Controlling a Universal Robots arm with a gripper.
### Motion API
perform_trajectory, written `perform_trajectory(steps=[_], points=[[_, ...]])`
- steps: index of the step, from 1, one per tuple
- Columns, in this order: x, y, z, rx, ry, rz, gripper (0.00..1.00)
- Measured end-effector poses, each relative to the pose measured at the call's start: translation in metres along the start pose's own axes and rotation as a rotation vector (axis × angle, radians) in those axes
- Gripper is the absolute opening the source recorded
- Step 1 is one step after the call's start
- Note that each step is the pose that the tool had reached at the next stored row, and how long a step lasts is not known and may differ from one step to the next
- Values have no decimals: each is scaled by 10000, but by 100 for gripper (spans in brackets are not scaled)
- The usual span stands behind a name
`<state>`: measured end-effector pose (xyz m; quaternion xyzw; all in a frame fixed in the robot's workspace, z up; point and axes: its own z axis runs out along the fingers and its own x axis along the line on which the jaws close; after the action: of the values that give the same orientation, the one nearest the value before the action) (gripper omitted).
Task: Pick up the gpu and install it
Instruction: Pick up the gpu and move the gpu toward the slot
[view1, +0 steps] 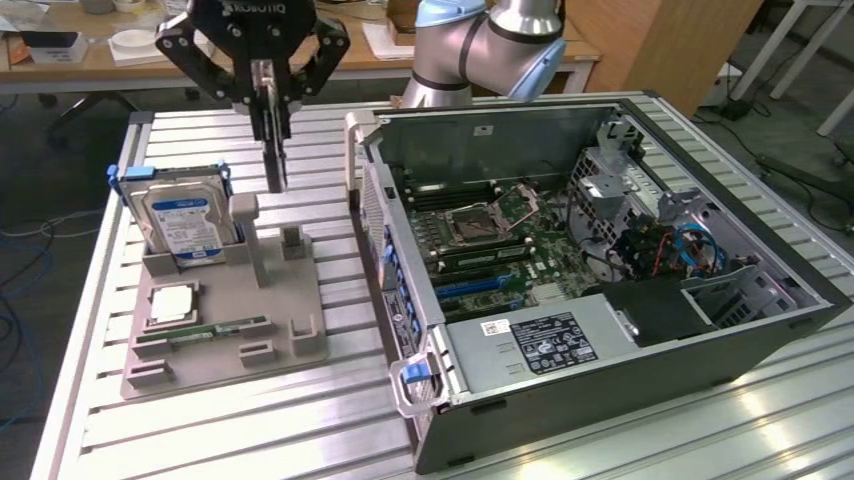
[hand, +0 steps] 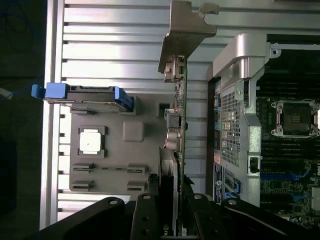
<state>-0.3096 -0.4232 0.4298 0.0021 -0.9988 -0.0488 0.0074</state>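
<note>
1. at the exterior view's left, a grey fixture (view1: 267, 300) lies on the slatted table (view1: 240, 430). a hard drive (view1: 187, 225) with blue rails stands on edge in its rear slot. a square processor (view1: 174, 300) lies flat in a pocket and a memory stick (view1: 220, 328) in a groove nearer the front.
2. just right of the drive, the pincer (view1: 271, 92) hangs over the fixture. its jaws are part-way closed, pinching the upper edge of the gpu (view1: 276, 150). the card hangs with its long axis roughly level, front to back, one thin edge to the camera, and its low edge is just above the fixture's grey uprights. in the wrist view its silver bracket (hand: 186, 30) is at the end away from the pincer.
3. the card shows edge-on in both views, so its flat faces are hard to make out. the frame's edge cuts off the pincer's top and the arm (view1: 481, 40).
4. at the exterior view's right, the computer case (view1: 641, 370) lies open. inside are the motherboard (view1: 494, 240) with its bare socket, a labelled power supply (view1: 547, 340) and blue cables (view1: 694, 250).
</note>
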Motion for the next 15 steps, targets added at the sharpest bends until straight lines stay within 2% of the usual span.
perform_trajectory(steps=[10, 11, 12, 13, 15], points=[[7, 26, -269, -93, -2, -1, 27], [17, 40, -405, -56, -5, 1, 27], [17, 40, -406, 156, -3, 3, 27], [17, 40, -406, 300, -2, 5, 27], [16, 40, -405, 515, -3, 8, 27]])
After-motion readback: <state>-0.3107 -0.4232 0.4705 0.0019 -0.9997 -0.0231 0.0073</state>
